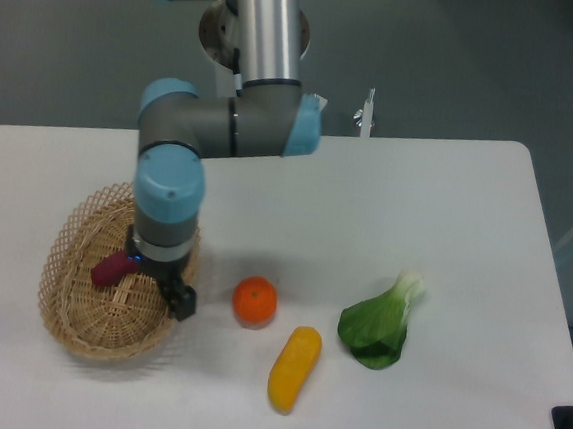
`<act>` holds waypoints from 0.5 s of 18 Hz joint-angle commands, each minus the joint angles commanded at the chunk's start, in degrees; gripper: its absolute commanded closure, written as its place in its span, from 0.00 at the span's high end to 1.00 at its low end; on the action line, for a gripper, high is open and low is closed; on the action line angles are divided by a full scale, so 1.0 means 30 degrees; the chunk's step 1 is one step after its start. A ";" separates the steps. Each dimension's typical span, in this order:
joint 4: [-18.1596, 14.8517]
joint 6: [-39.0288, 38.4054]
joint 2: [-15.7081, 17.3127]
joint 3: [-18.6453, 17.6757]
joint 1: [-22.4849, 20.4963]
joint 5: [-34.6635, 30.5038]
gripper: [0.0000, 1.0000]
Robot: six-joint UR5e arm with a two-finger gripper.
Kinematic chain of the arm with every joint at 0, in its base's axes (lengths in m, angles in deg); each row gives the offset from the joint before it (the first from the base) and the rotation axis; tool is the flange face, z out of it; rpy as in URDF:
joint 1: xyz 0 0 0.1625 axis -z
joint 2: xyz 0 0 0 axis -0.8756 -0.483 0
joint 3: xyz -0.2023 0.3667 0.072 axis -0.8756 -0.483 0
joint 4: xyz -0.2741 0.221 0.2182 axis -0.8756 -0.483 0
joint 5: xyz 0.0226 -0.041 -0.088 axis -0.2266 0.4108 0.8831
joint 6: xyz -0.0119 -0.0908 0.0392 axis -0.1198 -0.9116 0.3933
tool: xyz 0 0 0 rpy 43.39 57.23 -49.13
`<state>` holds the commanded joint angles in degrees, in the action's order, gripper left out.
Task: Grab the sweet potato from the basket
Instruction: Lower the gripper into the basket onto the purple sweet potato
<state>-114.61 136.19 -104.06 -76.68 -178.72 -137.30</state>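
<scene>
The robot arm comes down from the far edge of the table and bends at a blue-capped joint toward the left side. Its wrist points straight down near the left front part of the table. The gripper (158,286) hangs low under the wrist, but its fingers are too hidden to tell if they are apart.
</scene>
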 joint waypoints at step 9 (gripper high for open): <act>0.0762 -0.2025 -0.0440 -0.0936 0.1348 -0.0029 1.00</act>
<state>-112.32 130.11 -105.38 -79.48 -174.67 -137.38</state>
